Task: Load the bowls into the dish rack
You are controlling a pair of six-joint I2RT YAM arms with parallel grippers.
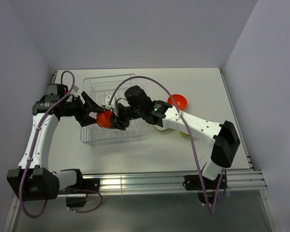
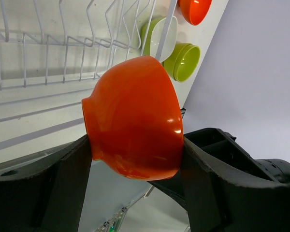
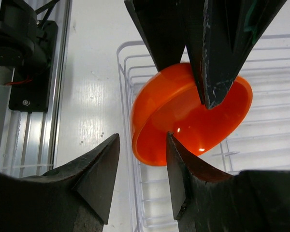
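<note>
Bowl (image 1: 104,120), the orange one, hangs on edge over the middle of the rack (image 1: 108,77). The left pincer (image 1: 99,117) pinches it from foot to mouth, and that sideways hold looks meant to let it drop upright between the wire ridges rather than lie flat. The right pincer (image 3: 141,137) stands spread, its fingers astride the lower rim. I judge it is there to steady the bowl or take it over, but I cannot tell whether it touches. A second orange bowl (image 1: 178,102), two green bowls (image 2: 186,60) and a white bowl (image 2: 166,36) wait on the worktop (image 1: 183,150) right of the rack, not yet loaded.
</note>
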